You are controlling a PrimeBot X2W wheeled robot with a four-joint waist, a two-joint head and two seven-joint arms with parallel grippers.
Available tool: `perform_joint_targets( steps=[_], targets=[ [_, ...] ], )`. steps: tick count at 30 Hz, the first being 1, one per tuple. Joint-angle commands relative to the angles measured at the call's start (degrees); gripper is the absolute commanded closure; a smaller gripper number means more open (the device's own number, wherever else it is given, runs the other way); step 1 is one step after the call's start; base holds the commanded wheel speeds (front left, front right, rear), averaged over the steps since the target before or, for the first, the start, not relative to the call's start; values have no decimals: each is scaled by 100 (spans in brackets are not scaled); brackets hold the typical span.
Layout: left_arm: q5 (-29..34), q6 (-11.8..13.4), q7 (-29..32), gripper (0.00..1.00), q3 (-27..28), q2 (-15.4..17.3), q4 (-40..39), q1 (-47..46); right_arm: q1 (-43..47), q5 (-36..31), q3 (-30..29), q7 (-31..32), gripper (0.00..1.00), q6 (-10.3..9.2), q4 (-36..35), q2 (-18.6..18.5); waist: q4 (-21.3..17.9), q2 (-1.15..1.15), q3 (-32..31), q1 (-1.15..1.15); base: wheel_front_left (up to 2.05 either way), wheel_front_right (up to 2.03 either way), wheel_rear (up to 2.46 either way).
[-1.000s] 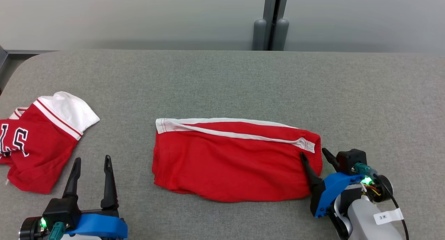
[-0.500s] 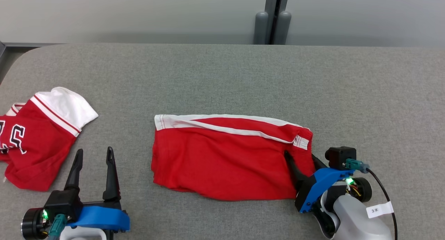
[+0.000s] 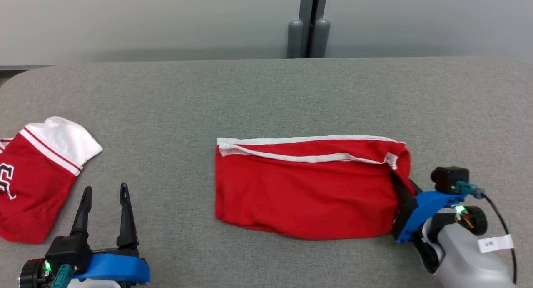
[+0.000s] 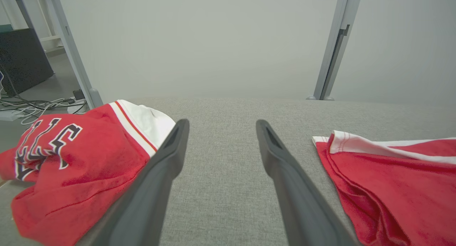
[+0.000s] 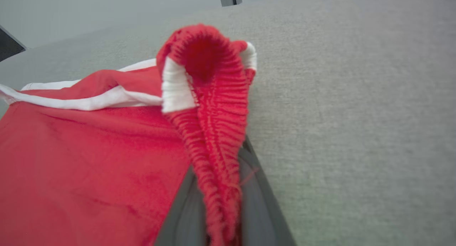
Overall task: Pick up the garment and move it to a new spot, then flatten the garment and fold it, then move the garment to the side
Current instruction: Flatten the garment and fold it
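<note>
One second on, has right gripper (image 3: 403,191) clamped onto the waistband (image 5: 213,107) at the 3 o'clock end of the red garment (image 3: 304,192) centred on the worktop (image 3: 266,96), readying the lift; leaves left gripper (image 3: 105,189) open at 7 o'clock.

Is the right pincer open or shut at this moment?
Shut. The right pincer pinches the ribbed waistband of the red shorts between its two dark fingers, with no gap visible.
</note>
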Motion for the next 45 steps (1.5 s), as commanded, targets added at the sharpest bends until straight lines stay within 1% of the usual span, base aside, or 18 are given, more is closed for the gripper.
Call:
perform_joint_targets(
  steps=[1,3,6,8,10,13,18,20,21,22,24,25,29,36,43,44,45],
  targets=[
    [6,14,-28,0,-3,-3,-30,51,26,26,-15,-35,100,1,-52,-193,-68,0,-36,0,0,0,0],
    [6,9,-29,0,-6,-6,-45,51,30,130,-25,-23,100,1,-132,-424,-133,0,-39,0,0,0,0],
    [8,-3,-29,0,-13,-13,-46,39,8,270,7,119,100,1,-272,-806,-207,0,-46,0,0,0,0],
    [3,-10,-29,0,-21,-20,-40,35,-16,324,67,245,100,1,-371,-997,-245,0,-51,0,0,0,0],
    [-5,-19,-29,0,-25,-24,-23,24,-66,418,111,340,100,1,-505,-1102,-273,0,-54,0,0,0,0],
    [-3,-27,-29,0,-39,-32,-10,24,-115,592,181,461,100,1,-740,-1119,-306,0,-68,0,0,0,0],
    [-3,-29,-28,0,-67,-42,27,29,-58,955,258,658,100,2,-1103,-894,-315,0,-104,0,0,0,0],
    [-3,-25,-29,0,-71,-47,20,52,-59,1130,269,754,100,2,-1264,-737,-319,0,-116,0,0,0,0],
    [-3,-25,-29,0,-71,-47,20,52,-59,1130,269,754,100,2,-1264,-737,-319,0,-116,0,0,0,0],
    [-5,-23,-29,0,-87,-52,24,59,-81,1287,312,847,100,2,-1432,-594,-316,0,-123,0,0,0,0],
    [-6,-18,-29,0,-100,-53,27,52,-129,1374,351,909,100,2,-1572,-466,-308,0,-127,0,0,0,0],
    [-6,-18,-29,0,-100,-53,27,52,-129,1374,351,909,100,2,-1572,-466,-308,0,-127,0,0,0,0],
    [-21,-11,-29,0,-159,-55,44,14,-233,1410,443,1009,100,2,-1711,-193,-263,0,-129,0,0,0,0],
    [-36,-35,-29,0,-300,-60,92,-119,-416,1213,544,955,100,2,-1559,286,-80,0,-31,0,0,0,0],
    [-71,-46,-29,0,-455,-62,150,-252,-551,957,609,745,100,2,-968,565,129,0,118,0,0,0,0],
    [-82,-42,-29,0,-468,-64,151,-283,-571,912,646,688,62,2,-877,576,153,0,145,0,0,0,0],
    [-95,-37,-29,0,-468,-63,155,-309,-575,894,698,666,0,2,-798,590,170,0,163,0,0,0,0]
  ],
)
